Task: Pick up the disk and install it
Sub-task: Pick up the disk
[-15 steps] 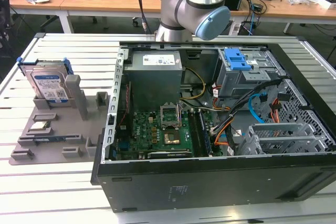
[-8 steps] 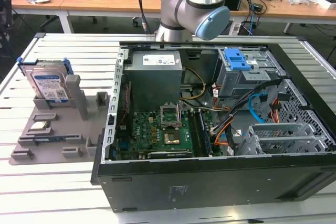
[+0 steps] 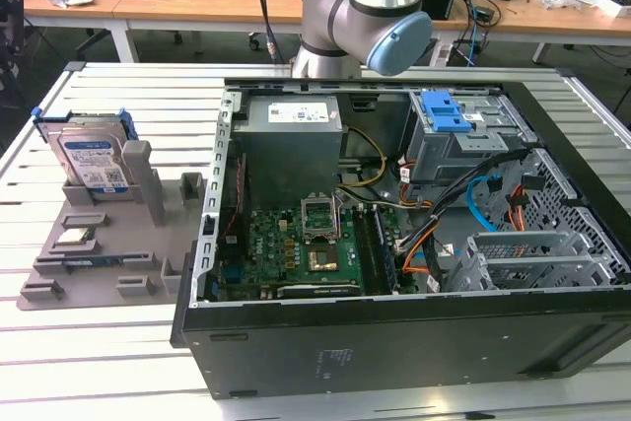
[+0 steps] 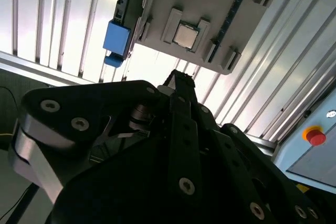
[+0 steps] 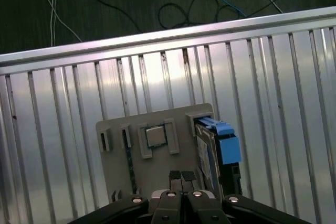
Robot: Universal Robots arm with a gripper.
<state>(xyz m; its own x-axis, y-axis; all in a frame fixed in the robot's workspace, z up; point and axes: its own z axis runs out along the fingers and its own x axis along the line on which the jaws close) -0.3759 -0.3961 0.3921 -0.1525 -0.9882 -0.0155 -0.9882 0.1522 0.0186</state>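
Disk (image 3: 94, 160) stands upright in the grey tray (image 3: 108, 234) on the exterior view's left, well apart from the open computer case (image 3: 394, 342). Not picked up, not installed. Gripper (image 5: 181, 175) hovers over the tray near the disk, fingers closed together, empty. Arm (image 3: 365, 7) rises behind the case.

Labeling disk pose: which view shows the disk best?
Exterior view: the disk stands upright in the grey holder, label facing the camera. Both wrist views catch it edge-on, mostly its blue bracket.
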